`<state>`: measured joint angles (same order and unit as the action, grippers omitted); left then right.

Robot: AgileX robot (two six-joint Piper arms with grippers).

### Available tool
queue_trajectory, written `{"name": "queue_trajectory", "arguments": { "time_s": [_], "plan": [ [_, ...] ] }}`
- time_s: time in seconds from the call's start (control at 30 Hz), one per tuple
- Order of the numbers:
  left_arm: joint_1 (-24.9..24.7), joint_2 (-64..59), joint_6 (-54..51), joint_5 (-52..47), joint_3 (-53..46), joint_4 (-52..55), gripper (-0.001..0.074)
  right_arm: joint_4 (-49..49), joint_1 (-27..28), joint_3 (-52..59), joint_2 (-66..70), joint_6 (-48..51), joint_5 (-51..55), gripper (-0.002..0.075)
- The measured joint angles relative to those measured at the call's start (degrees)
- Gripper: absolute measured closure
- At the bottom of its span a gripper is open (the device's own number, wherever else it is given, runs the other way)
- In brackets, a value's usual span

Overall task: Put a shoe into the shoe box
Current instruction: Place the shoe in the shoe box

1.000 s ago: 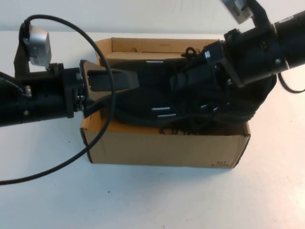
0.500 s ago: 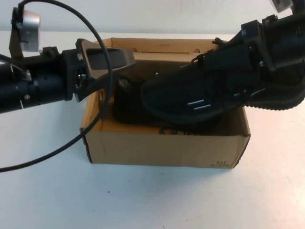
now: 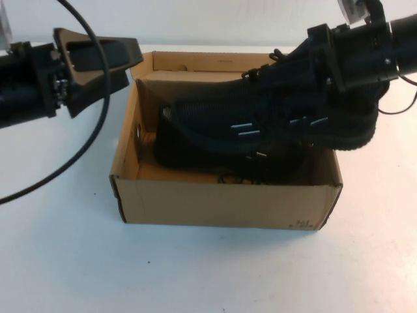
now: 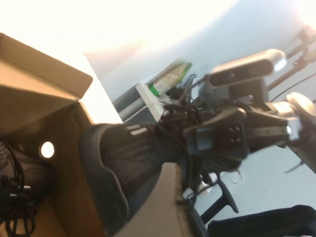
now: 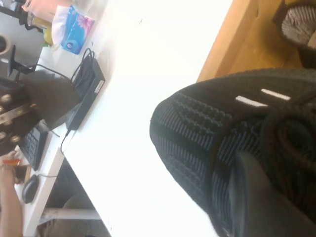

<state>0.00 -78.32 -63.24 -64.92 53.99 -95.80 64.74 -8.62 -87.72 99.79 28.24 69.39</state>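
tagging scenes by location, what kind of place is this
Probably an office or lab: a white table, a desk phone and mouse nearby, an office chair. One gripper works above a box.

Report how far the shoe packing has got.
Done: one shoe already lies in the box. In hand: the right gripper holds a second shoe over the box's right half. The left gripper is open, off the box's left. Left: lower and release it.

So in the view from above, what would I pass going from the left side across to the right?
Left gripper, jaws open and holding nothing, off the box's left end → brown shoe box with one shoe lying inside → second shoe held over the box's right part → right gripper gripping that shoe.
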Motion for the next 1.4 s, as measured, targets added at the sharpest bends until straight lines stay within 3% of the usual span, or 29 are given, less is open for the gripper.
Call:
{"name": "queue_trajectory", "arguments": {
  "time_s": [0.37,0.67,1.03,1.4],
  "plan": [
    [5.87,0.12,0.0,-2.38,0.0,0.0,0.0099,0.49,-5.82,-6.58,6.18,-0.43,-3.13,0.0617],
    [6.48,0.12,0.0,-2.51,0.0,0.0,0.0099,0.28,-7.41,-6.58,12.37,-0.69,-9.89,0.0617],
    [6.48,0.12,-0.12,-2.51,0.0,0.11,0.0099,0.75,-9.41,-6.67,16.86,-0.97,-10.85,0.0617],
    [6.48,0.12,-0.12,-2.51,0.0,0.11,0.0099,-3.59,-10.19,-6.71,16.98,-9.48,-11.48,0.0617]
  ]
}}
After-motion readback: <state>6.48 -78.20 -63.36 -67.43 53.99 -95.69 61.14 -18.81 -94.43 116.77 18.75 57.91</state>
